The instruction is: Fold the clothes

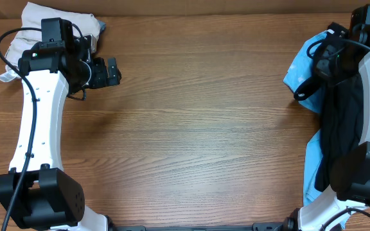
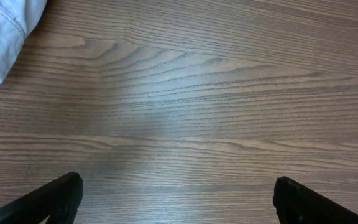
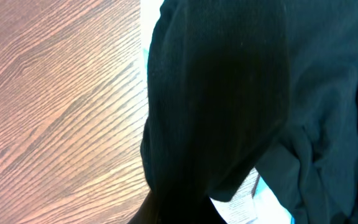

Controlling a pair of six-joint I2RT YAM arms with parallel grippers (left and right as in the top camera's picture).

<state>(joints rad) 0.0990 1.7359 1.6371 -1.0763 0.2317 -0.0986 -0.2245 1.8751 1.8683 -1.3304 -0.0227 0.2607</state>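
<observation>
A black garment hangs down the right side of the table and covers the middle and right of the right wrist view. My right gripper appears shut on it, its fingers hidden by the fabric. A light blue garment lies under it, with a sliver showing in the right wrist view. A white garment lies crumpled at the far left corner, and its edge shows in the left wrist view. My left gripper is open and empty over bare wood, just right of the white garment.
The wooden table runs between the two arms. More light blue cloth lies near the right arm's base. The table's far edge runs along the top of the overhead view.
</observation>
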